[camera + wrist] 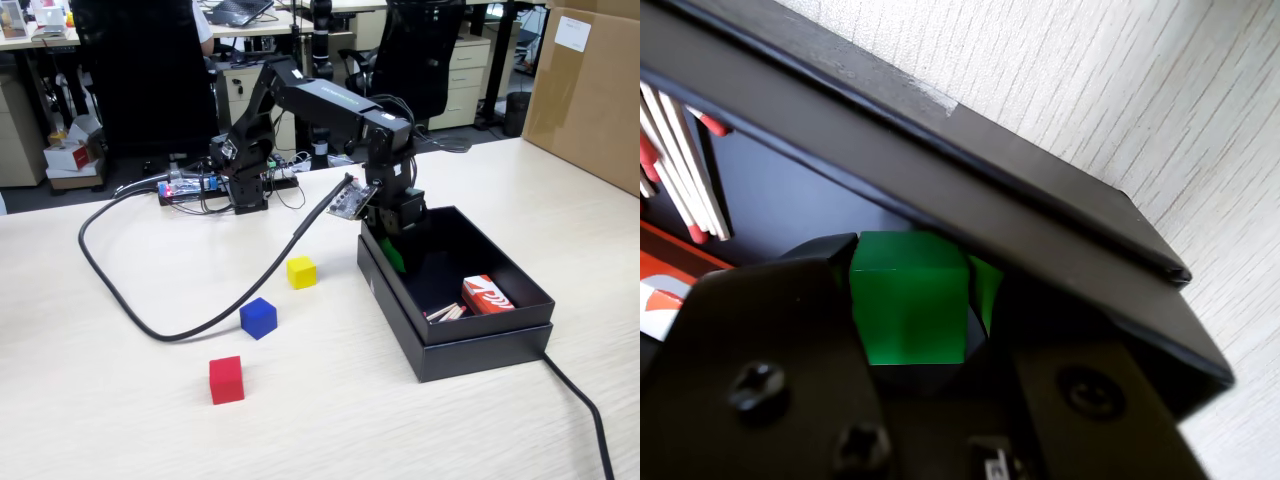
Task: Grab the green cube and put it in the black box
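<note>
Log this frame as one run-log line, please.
phase: placing | gripper: shut on green cube | position: over black box, near its left wall in fixed view | cube: not released | box holds: matches, red matchbox

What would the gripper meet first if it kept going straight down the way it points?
Probably the floor of the black box: the gripper points down inside the near wall, holding the green cube. Depth is unclear.

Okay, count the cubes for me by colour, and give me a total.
Green cube: 1, between the claw's jaws, inside the black box
Yellow cube: 1
Blue cube: 1
Red cube: 1
Total: 4 cubes
</note>
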Controlling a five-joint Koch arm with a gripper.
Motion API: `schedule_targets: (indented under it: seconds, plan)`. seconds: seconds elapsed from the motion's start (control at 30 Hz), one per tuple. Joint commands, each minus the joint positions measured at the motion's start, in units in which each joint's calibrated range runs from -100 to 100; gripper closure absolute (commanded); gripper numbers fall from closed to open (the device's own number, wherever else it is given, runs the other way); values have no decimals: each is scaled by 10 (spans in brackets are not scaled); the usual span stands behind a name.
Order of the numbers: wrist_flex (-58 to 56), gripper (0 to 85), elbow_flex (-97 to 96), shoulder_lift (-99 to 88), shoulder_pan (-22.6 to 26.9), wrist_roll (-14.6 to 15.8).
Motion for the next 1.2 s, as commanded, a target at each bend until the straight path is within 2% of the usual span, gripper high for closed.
schedule_targets:
  seconds: [0.0,0.1,0.23,0.37,0.43,0.8,1.0,1.17]
  plan:
    - [-3,758,36,-7,-2,0]
    - [-3,629,27,3,-2,-1]
    - [-3,604,21,8,-2,-2]
    - [-3,435,21,1,-2,-4]
    - [-3,378,21,-22,-3,-4]
    - [-2,368,-22,-332,-25,-5]
    - [1,368,-132,-558,-61,-18]
    - [25,366,-306,-767,-105,-24]
